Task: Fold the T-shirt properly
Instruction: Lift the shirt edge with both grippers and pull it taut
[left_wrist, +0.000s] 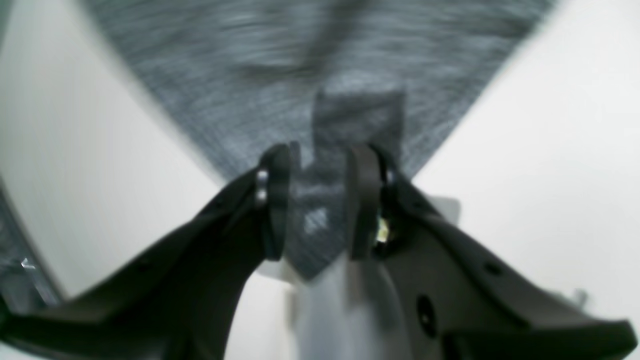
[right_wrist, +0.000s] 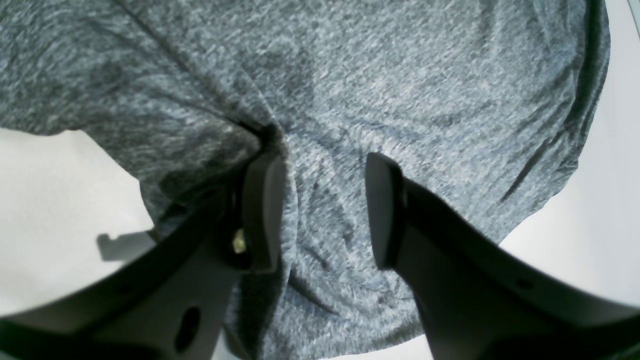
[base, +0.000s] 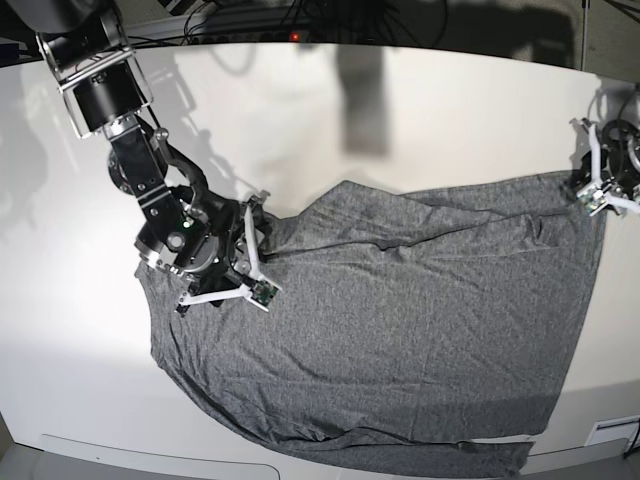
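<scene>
The grey T-shirt (base: 400, 320) lies spread and wrinkled across the white table (base: 420, 110). My left gripper (base: 598, 190) is at the shirt's far right corner. In the left wrist view the gripper (left_wrist: 319, 200) is part open above a corner of the T-shirt (left_wrist: 300, 75), which is stretched away from it and blurred. My right gripper (base: 252, 250) is at the shirt's upper left edge. In the right wrist view it (right_wrist: 322, 210) is open, with the T-shirt (right_wrist: 400, 75) lying between the fingers and a fold bunched at the left fingertip (right_wrist: 262, 200).
Cables (base: 300, 15) run along the table's far edge. The table's front edge (base: 150, 450) lies just below the shirt's lower hem. The right arm's body (base: 110, 90) reaches in from the upper left.
</scene>
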